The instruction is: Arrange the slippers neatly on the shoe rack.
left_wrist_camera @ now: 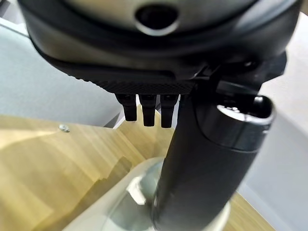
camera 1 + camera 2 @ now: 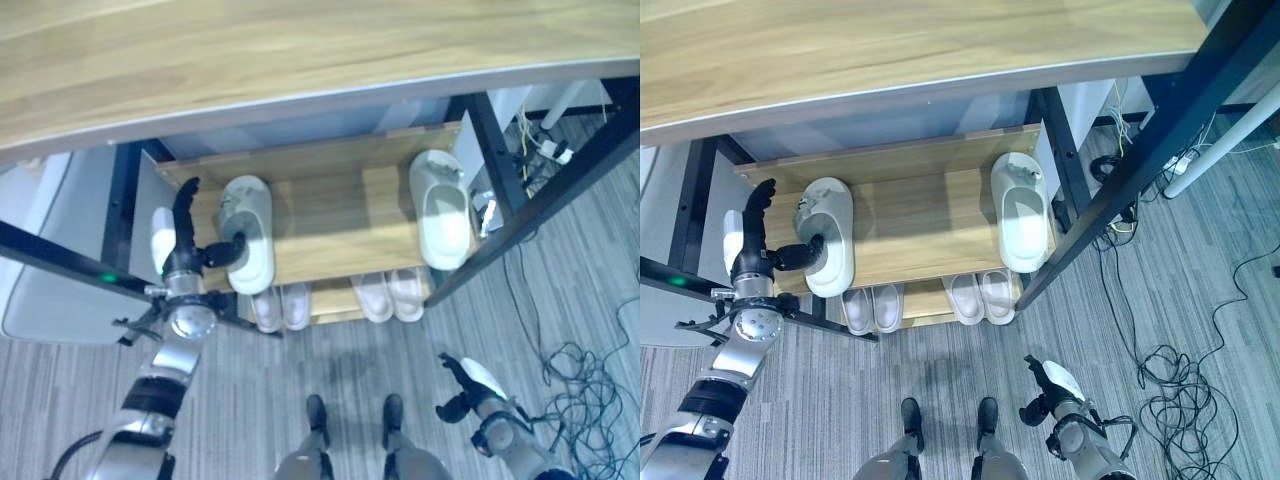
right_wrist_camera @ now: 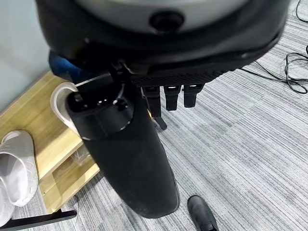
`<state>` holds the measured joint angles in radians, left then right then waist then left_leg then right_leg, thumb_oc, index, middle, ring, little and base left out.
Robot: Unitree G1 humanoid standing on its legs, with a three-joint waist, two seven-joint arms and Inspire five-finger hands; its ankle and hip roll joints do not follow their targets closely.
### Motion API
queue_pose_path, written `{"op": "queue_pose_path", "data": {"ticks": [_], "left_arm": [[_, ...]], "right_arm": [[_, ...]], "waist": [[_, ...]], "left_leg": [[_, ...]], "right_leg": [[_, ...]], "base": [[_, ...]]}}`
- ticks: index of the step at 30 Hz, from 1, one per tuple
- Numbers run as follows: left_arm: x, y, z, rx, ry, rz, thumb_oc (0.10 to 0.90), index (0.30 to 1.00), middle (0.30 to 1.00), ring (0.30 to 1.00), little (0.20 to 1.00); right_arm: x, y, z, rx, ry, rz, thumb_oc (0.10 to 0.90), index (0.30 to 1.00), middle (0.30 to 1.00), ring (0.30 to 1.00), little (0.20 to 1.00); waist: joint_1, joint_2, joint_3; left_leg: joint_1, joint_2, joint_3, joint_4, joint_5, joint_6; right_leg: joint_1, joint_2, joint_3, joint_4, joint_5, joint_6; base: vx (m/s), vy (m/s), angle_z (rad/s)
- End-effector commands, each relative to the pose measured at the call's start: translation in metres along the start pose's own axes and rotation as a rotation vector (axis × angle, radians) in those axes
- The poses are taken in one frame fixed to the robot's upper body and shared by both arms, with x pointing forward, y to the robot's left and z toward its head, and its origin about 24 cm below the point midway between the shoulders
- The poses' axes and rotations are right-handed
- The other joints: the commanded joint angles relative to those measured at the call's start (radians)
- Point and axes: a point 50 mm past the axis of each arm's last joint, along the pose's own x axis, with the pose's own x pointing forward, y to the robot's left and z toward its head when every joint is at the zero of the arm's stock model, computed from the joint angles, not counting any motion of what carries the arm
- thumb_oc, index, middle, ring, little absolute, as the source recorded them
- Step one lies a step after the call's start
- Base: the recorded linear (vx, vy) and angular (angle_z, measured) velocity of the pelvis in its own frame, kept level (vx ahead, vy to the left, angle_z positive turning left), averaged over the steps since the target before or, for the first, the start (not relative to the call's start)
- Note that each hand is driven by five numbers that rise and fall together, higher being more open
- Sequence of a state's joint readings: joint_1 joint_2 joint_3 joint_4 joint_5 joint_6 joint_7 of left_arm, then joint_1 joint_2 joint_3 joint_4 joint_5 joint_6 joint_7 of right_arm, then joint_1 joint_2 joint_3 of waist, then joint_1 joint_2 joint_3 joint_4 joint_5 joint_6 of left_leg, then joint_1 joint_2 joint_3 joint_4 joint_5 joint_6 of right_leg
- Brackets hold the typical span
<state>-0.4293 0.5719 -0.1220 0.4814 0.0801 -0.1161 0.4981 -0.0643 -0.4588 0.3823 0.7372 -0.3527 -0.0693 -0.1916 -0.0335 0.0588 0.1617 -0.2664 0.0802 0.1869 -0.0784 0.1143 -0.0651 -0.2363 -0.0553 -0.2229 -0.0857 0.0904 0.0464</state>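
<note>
Right hand [image 3: 159, 91] over grey carpet floor [image 3: 240, 144], fingers straight. Wooden shoe rack [image 3: 43, 139] at 9 o'clock; white slipper [image 3: 17, 168] at 8 o'clock.

An office or lab: grey carpet tiles [image 2: 1200, 200]; loose cables [image 2: 1170, 370]; wooden desk [image 2: 890, 50] on a black frame.

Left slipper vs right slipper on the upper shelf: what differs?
The left slipper has the left hand's thumb hooked into its opening; the right slipper is untouched, and the right hand hangs low over the floor. The left slipper sits by the shelf's left end, the right slipper by its right end. Both are pale and lie lengthwise, front to back.
</note>
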Motion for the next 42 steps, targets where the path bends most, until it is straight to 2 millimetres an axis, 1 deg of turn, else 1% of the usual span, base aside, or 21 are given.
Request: {"op": "queue_pose_path", "data": {"ticks": [1, 2, 8, 10, 15, 16, 17, 21, 24, 26, 27, 28, 29, 32, 33, 34, 36, 38, 42], "left_arm": [[0.038, 0.032, 0.033, -0.075, -0.104, 0.178, 0.584, 0.575, 0.575, 0.575, 0.575], [0.039, 0.032, 0.033, -0.084, -0.099, 0.178, 0.4, 0.3, 0.3, 0.3, 0.3], [0.036, 0.026, 0.035, -0.121, -0.1, 0.152, 0.4, 0.3, 0.3, 0.3, 0.3], [0.03, 0.016, 0.034, -0.14, -0.094, 0.117, 0.4, 0.3, 0.3, 0.3, 0.3], [0.01, -0.012, 0.039, -0.31, -0.08, 0.076, 0.4, 0.3, 0.3, 0.3, 0.3], [0.009, -0.012, 0.039, -0.311, -0.079, 0.075, 0.4, 0.3, 0.3, 0.3, 0.3], [0.002, -0.022, 0.043, -0.338, -0.085, 0.037, 0.4, 0.3, 0.3, 0.3, 0.3], [-0.008, -0.037, 0.054, -0.389, -0.112, -0.015, 0.4, 0.3, 0.3, 0.3, 0.3], [-0.011, -0.044, 0.063, -0.443, -0.119, -0.034, 0.4, 0.3, 0.3, 0.3, 0.3], [-0.011, -0.049, 0.07, -0.462, -0.132, -0.046, 0.4, 0.3, 0.3, 0.3, 0.3], [-0.011, -0.054, 0.075, -0.477, -0.138, -0.058, 0.4, 0.3, 0.3, 0.3, 0.3], [-0.011, -0.054, 0.075, -0.478, -0.138, -0.058, 0.4, 0.3, 0.3, 0.3, 0.3], [-0.011, -0.056, 0.078, -0.479, -0.144, -0.065, 0.4, 0.3, 0.3, 0.3, 0.3], [-0.007, -0.057, 0.084, -0.473, -0.16, -0.063, 0.4, 0.3, 0.3, 0.3, 0.3], [-0.007, -0.057, 0.084, -0.473, -0.16, -0.063, 0.4, 0.3, 0.3, 0.3, 0.3], [-0.001, -0.054, 0.087, -0.457, -0.167, -0.047, 0.4, 0.3, 0.3, 0.3, 0.3], [0.008, -0.049, 0.088, -0.431, -0.17, -0.023, 0.4, 0.3, 0.3, 0.3, 0.3], [0.017, -0.043, 0.092, -0.409, -0.181, -0.002, 0.4, 0.3, 0.3, 0.3, 0.3], [0.031, -0.038, 0.099, -0.383, -0.189, 0.022, 0.4, 0.3, 0.3, 0.3, 0.3]], "right_arm": [[0.0, -0.023, 0.015, -0.034, -0.117, -0.079, 0.8, 0.9, 0.9, 0.9, 0.9], [0.0, -0.024, 0.015, -0.033, -0.117, -0.081, 0.8, 0.9, 0.9, 0.9, 0.9], [-0.001, -0.025, 0.013, -0.027, -0.112, -0.092, 0.8, 0.9, 0.9, 0.9, 0.9], [-0.002, -0.025, 0.011, -0.024, -0.105, -0.093, 0.8, 0.9, 0.9, 0.9, 0.9], [-0.002, -0.023, 0.008, -0.005, -0.079, -0.107, 0.8, 0.9, 0.9, 0.9, 0.9], [-0.003, -0.023, 0.008, -0.006, -0.078, -0.107, 0.8, 0.9, 0.9, 0.9, 0.9], [-0.003, -0.023, 0.007, -0.007, -0.071, -0.108, 0.8, 0.9, 0.9, 0.9, 0.9], [-0.003, -0.022, 0.004, -0.004, -0.053, -0.116, 0.8, 0.9, 0.9, 0.9, 0.9], [-0.005, -0.023, 0.001, 0.003, -0.041, -0.128, 0.8, 0.9, 0.9, 0.9, 0.9], [-0.006, -0.024, -0.001, 0.001, -0.036, -0.132, 0.8, 0.9, 0.9, 0.9, 0.9], [-0.008, -0.025, -0.004, -0.001, -0.029, -0.14, 0.8, 0.9, 0.9, 0.9, 0.9], [-0.008, -0.026, -0.004, -0.002, -0.028, -0.141, 0.8, 0.9, 0.9, 0.9, 0.9], [-0.008, -0.027, -0.005, -0.005, -0.028, -0.145, 0.8, 0.9, 0.9, 0.9, 0.9], [-0.009, -0.029, -0.009, -0.015, -0.015, -0.154, 0.8, 0.9, 0.9, 0.9, 0.9], [-0.009, -0.029, -0.009, -0.015, -0.015, -0.154, 0.8, 0.9, 0.9, 0.9, 0.9], [-0.009, -0.031, -0.009, -0.011, -0.011, -0.162, 0.8, 0.9, 0.9, 0.9, 0.9], [-0.008, -0.032, -0.01, -0.006, -0.008, -0.17, 0.8, 0.9, 0.9, 0.9, 0.9], [-0.009, -0.033, -0.012, -0.002, 0.0, -0.175, 0.8, 0.9, 0.9, 0.9, 0.9], [-0.011, -0.032, -0.016, 0.002, 0.015, -0.174, 0.8, 0.9, 0.9, 0.9, 0.9]], "waist": [[-0.015, -0.008, -0.022], [-0.016, -0.008, -0.02], [-0.02, -0.005, -0.02], [-0.019, -0.001, -0.021], [-0.017, 0.013, -0.013], [-0.017, 0.014, -0.013], [-0.016, 0.025, -0.009], [-0.02, 0.047, -0.002], [-0.024, 0.06, -0.001], [-0.029, 0.072, 0.001], [-0.037, 0.085, 0.001], [-0.036, 0.086, 0.002], [-0.04, 0.094, 0.001], [-0.052, 0.119, 0.003], [-0.051, 0.119, 0.003], [-0.058, 0.133, 0.002], [-0.067, 0.141, 0.001], [-0.077, 0.147, 0.004], [-0.092, 0.149, 0.008]], "left_leg": [[0.007, 0.023, 0.066, -0.009, -0.012, -0.055], [0.009, 0.023, 0.067, -0.009, -0.013, -0.055], [0.015, 0.024, 0.072, -0.009, -0.014, -0.055], [0.022, 0.021, 0.074, -0.009, -0.017, -0.054], [0.031, 0.019, 0.076, -0.009, -0.015, -0.054], [0.032, 0.019, 0.076, -0.009, -0.015, -0.054], [0.039, 0.018, 0.079, -0.009, -0.017, -0.054], [0.048, 0.018, 0.084, -0.009, -0.016, -0.054], [0.057, 0.018, 0.092, -0.009, -0.017, -0.054], [0.063, 0.018, 0.097, -0.009, -0.016, -0.055], [0.068, 0.017, 0.102, -0.009, -0.015, -0.056], [0.069, 0.017, 0.102, -0.009, -0.015, -0.056], [0.073, 0.016, 0.104, -0.009, -0.016, -0.056], [0.082, 0.013, 0.115, -0.009, -0.018, -0.057], [0.081, 0.013, 0.115, -0.009, -0.017, -0.057], [0.088, 0.012, 0.122, -0.009, -0.025, -0.058], [0.084, 0.012, 0.134, -0.009, -0.022, -0.058], [0.089, 0.013, 0.144, -0.009, -0.03, -0.059], [0.086, 0.014, 0.153, -0.009, -0.024, -0.061]], "right_leg": [[-0.055, -0.097, -0.066, -0.002, 0.004, 0.136], [-0.054, -0.096, -0.065, -0.002, 0.004, 0.136], [-0.053, -0.096, -0.061, -0.002, 0.003, 0.134], [-0.048, -0.095, -0.061, -0.002, 0.0, 0.133], [-0.04, -0.097, -0.062, -0.002, -0.007, 0.13], [-0.039, -0.096, -0.062, -0.002, -0.007, 0.13], [-0.034, -0.097, -0.061, -0.002, -0.012, 0.129], [-0.027, -0.096, -0.053, -0.002, -0.016, 0.129], [-0.023, -0.096, -0.049, -0.002, -0.019, 0.13], [-0.021, -0.097, -0.046, -0.002, -0.021, 0.13], [-0.019, -0.099, -0.045, -0.002, -0.022, 0.131], [-0.018, -0.098, -0.045, -0.002, -0.022, 0.131], [-0.017, -0.099, -0.043, -0.002, -0.023, 0.132], [-0.017, -0.1, -0.036, -0.002, -0.023, 0.135], [-0.018, -0.1, -0.035, -0.002, -0.023, 0.134], [-0.019, -0.098, -0.029, -0.002, -0.027, 0.139], [-0.031, -0.096, -0.02, -0.002, -0.017, 0.14], [-0.037, -0.093, -0.011, -0.002, -0.019, 0.144], [-0.053, -0.09, -0.003, -0.002, -0.008, 0.142]], "base": [[0.0, -0.001, -0.05], [0.0, 0.0, 0.0], [0.0, -0.003, -0.01], [0.01, -0.006, -0.05], [0.0, -0.001, -0.01], [0.0, 0.0, 0.0], [0.0, 0.0, 0.0], [0.0, 0.0, 0.0], [0.01, -0.003, -0.1], [0.01, -0.006, -0.06], [0.01, -0.005, -0.05], [0.02, 0.005, -0.04], [0.0, 0.0, 0.0], [0.02, 0.02, -0.11], [0.03, 0.043, -0.13], [0.02, 0.033, -0.11], [0.03, 0.021, -0.17], [0.04, 0.003, -0.3], [0.02, -0.011, -0.16]]}}
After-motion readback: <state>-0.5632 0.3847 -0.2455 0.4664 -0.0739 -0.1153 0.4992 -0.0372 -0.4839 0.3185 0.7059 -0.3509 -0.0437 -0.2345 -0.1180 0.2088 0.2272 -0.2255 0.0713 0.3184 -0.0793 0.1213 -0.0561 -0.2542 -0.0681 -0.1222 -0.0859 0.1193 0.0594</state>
